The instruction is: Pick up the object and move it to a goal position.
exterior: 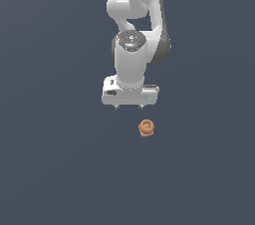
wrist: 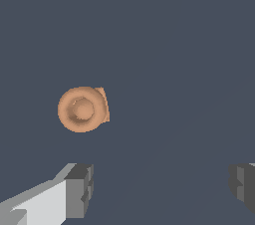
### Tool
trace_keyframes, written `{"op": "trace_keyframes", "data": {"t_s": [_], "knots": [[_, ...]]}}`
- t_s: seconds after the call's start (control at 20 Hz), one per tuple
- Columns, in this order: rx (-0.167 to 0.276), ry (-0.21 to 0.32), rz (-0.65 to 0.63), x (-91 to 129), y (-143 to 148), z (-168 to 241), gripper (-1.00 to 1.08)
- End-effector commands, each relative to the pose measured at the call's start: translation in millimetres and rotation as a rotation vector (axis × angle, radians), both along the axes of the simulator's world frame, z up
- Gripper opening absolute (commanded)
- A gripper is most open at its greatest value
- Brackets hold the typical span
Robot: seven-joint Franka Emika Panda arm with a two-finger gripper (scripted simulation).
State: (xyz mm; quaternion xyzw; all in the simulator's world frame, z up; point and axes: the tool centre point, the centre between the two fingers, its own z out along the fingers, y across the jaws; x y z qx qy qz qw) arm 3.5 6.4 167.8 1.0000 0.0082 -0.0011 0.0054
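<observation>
The object is a small orange-brown, ringed, spool-like lump lying on the dark floor. In the exterior view it sits below the white gripper and a little toward the exterior view's right. The gripper hangs open, its two short fingertips spread wide with nothing between them. In the wrist view the object shows end-on as a round disc with a hollow centre, beyond the gripper and apart from both dark grey fingertips.
A plain dark grey-blue surface fills both views. The white arm rises above the gripper in the exterior view.
</observation>
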Motion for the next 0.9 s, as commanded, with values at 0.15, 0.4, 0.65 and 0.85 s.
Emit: {"op": "trace_keyframes", "data": {"t_s": [0.15, 0.4, 0.65, 0.85], "knots": [[0.004, -0.002, 0.004, 2, 3, -1, 1.0], [0.02, -0.009, 0.015, 7, 11, -6, 1.0], [0.019, -0.009, 0.019, 8, 12, -7, 1.0], [0.017, -0.008, 0.041, 11, 20, -15, 1.0]]}}
